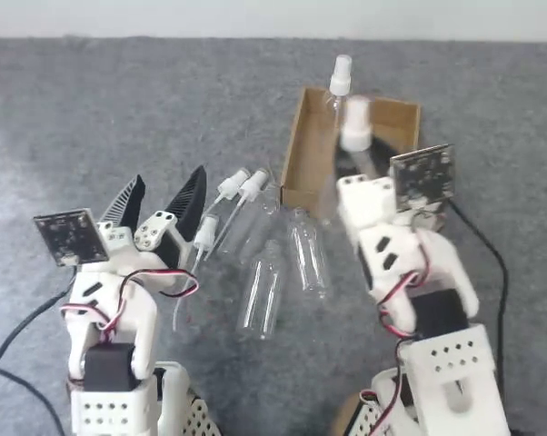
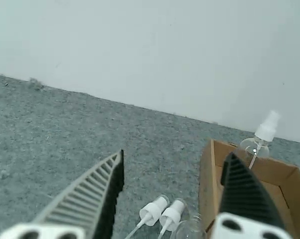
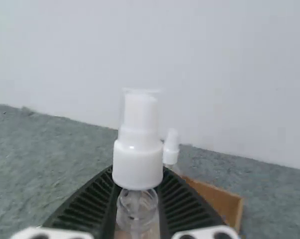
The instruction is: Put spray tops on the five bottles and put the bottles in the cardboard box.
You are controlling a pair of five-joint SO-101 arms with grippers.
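Bottle (image 3: 136, 206) with a white spray top (image 3: 138, 149) on it stands upright in the right gripper (image 3: 137, 189), whose dark fingers are clamped on the clear neck just under the top. Directly beneath this gripper is the cardboard box (image 1: 296, 154), open upward. Beyond the gripper, at the far corner of the box, a second capped bottle (image 1: 339, 80) stands upright, its top just past the held one.

Between the two grippers, clear uncapped bottles (image 1: 263, 292) lie on their sides on the grey counter (image 1: 119, 118). They lie just ahead of the left gripper and to its right. Loose spray tops (image 1: 233, 186) with thin dip tubes lie beside them, two close together just in front of the left gripper's right finger and a third (image 1: 205, 232) nearer that finger's base.

The left gripper (image 2: 176, 157) is above the counter with its fingers spread wide apart, holding nothing.
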